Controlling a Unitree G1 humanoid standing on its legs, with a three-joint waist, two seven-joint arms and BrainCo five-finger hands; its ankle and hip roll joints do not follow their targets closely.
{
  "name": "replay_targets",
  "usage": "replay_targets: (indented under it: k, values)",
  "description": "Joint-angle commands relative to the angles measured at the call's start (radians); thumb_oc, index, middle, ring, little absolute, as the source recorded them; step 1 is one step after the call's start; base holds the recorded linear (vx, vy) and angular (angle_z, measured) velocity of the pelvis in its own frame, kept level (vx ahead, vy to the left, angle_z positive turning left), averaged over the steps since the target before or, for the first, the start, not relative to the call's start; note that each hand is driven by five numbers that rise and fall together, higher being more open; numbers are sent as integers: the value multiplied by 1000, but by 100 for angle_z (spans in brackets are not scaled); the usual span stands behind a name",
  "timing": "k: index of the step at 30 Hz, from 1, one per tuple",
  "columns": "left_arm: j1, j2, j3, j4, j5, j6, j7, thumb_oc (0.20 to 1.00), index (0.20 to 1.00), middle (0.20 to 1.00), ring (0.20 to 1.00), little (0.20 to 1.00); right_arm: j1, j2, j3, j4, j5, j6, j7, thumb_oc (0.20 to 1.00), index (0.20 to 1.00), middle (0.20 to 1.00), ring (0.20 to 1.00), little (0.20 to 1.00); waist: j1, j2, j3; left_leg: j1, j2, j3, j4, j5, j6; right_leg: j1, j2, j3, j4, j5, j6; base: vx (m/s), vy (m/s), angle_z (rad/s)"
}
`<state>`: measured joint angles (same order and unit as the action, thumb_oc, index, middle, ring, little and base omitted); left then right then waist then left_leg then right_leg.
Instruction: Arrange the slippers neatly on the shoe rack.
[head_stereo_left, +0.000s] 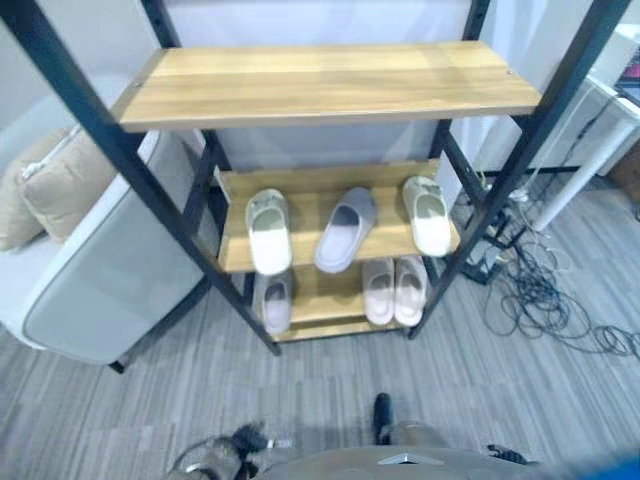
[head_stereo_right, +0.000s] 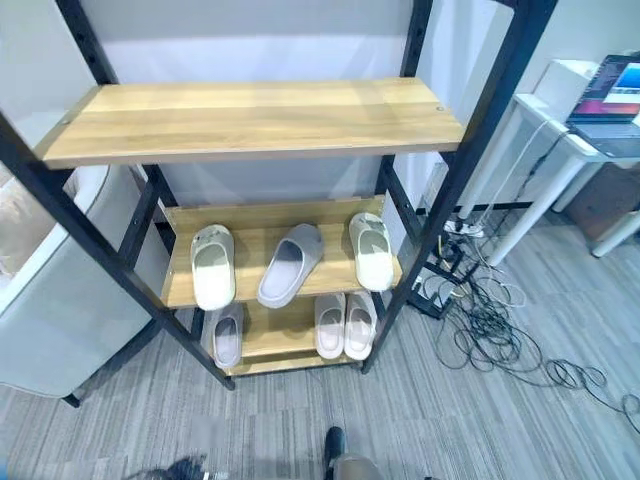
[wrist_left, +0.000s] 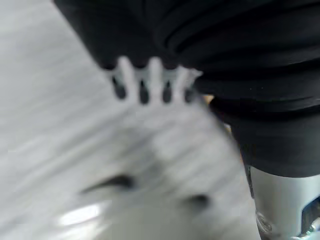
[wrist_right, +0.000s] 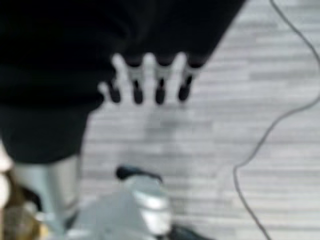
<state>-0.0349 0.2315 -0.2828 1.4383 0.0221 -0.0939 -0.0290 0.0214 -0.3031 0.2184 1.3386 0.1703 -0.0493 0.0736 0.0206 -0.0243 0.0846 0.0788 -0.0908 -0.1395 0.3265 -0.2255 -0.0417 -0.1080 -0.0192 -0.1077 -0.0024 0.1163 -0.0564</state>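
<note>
L hand (wrist_left: 150, 82) and R hand (wrist_right: 150, 80) both over grey plank floor (head_stereo_right: 450, 420), fingers straight, holding nothing. Shoe rack (head_stereo_right: 250, 120) ahead: 3 slippers (head_stereo_right: 290, 262) on mid shelf, centre one skewed; 3 more on bottom shelf. Sofa (head_stereo_left: 100, 270) beside rack on L, white desk (head_stereo_right: 545, 120) w/ laptop (head_stereo_right: 612, 95) on R.

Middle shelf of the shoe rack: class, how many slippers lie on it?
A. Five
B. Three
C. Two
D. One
B. The middle shelf carries three slippers: a white one at the left, a grey one in the centre lying askew, and a white one at the right; the other slippers lie on the shelf below.
</note>
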Motion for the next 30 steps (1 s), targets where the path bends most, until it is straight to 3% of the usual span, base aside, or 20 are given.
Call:
replay_targets:
  k: [1, 4, 5, 6, 7, 9, 11, 12, 13, 14, 20, 30]
  values:
    - [-14, 15, -13, -27, 34, 10, 15, 1000, 1000, 1000, 1000, 1000, -50, -35, 18, -35, 32, -13, -17, 1000, 1000, 1000, 1000, 1000, -12, -14, 69, -185, 46, 73, 40, 102, 39, -14, -22, 2, 158, -152, 97, -1, -41, 34]
    - [4, -1, 0, -3, 37, 17, 10, 1000, 1000, 1000, 1000, 1000, -68, -41, 11, -51, 53, -18, -19, 1000, 1000, 1000, 1000, 1000, 0, -27, 57, -208, 106, 124, -39, 90, 40, 14, -33, -11, 143, -177, 100, 105, 50, 30]
    - [7, -1, 3, -3, 38, 17, 10, 1000, 1000, 1000, 1000, 1000, -72, -42, 18, -59, 36, -19, -26, 1000, 1000, 1000, 1000, 1000, 7, -30, 51, -206, 131, 123, -81, 110, 32, 22, -36, -16, 141, -184, 102, 108, 46, 8]
    - [7, -1, 3, -3, 38, 17, 10, 1000, 1000, 1000, 1000, 1000, -72, -42, 19, -59, 36, -19, -26, 1000, 1000, 1000, 1000, 1000, 8, -31, 52, -201, 130, 124, -87, 112, 32, 25, -36, -15, 140, -185, 102, 197, 104, 17]
    - [9, 4, 0, -6, 46, 15, 15, 1000, 1000, 1000, 1000, 1000, -81, -44, 46, -90, -8, -23, -36, 1000, 1000, 1000, 1000, 1000, 27, -37, 43, -227, 195, 91, -183, 197, 11, 44, -38, -15, 133, -199, 102, 189, 101, 14]
    - [3, 8, -15, -12, 50, 10, 21, 1000, 1000, 1000, 1000, 1000, -94, -46, 55, -117, -14, -32, -46, 1000, 1000, 1000, 1000, 1000, 45, -41, 52, -253, 243, 59, -261, 285, -7, 73, -36, -10, 122, -211, 102, 208, 143, 7]
    - [8, 6, -18, -11, 64, 15, 20, 1000, 1000, 1000, 1000, 1000, -99, -45, 57, -134, -27, -35, -48, 1000, 1000, 1000, 1000, 1000, 48, -34, 36, -220, 268, 72, -328, 304, -27, 101, -43, -12, 108, -219, 114, 164, 154, -9]
    - [8, 6, -18, -11, 64, 15, 20, 1000, 1000, 1000, 1000, 1000, -99, -45, 57, -134, -27, -35, -48, 1000, 1000, 1000, 1000, 1000, 48, -34, 36, -219, 268, 73, -329, 304, -27, 101, -43, -12, 108, -218, 114, 223, 223, -11]
    - [14, 16, -22, -15, 78, 16, 7, 1000, 1000, 1000, 1000, 1000, -145, -146, 28, -164, -35, -14, -4, 1000, 1000, 1000, 1000, 1000, 48, -36, 14, -204, 261, 74, -337, 293, -32, 116, -59, -6, 107, -217, 125, 202, 213, -9]
    - [6, 23, -20, -27, 94, 6, 1, 1000, 1000, 1000, 1000, 1000, -71, -160, 28, -233, -60, -52, -2, 1000, 1000, 1000, 1000, 1000, 34, -37, 14, -190, 253, 84, -334, 284, -31, 115, -69, 3, 114, -210, 133, 228, 287, -15]
    - [24, 62, 76, -73, 20, -3, 34, 1000, 1000, 1000, 1000, 1000, 81, -155, 59, -586, -168, -69, 5, 1000, 1000, 1000, 1000, 1000, 9, -44, 17, -146, 211, 142, -330, 250, -9, 104, -117, 51, 87, -156, 169, 48, 155, -37]
    - [74, 15, 77, -80, 73, -26, 46, 1000, 1000, 1000, 1000, 1000, 219, -201, 60, -937, -248, -147, 30, 1000, 1000, 1000, 1000, 1000, -17, -25, -2, -72, 201, 182, -380, 237, -7, 137, -131, 75, 9, -128, 189, 37, 19, -12]
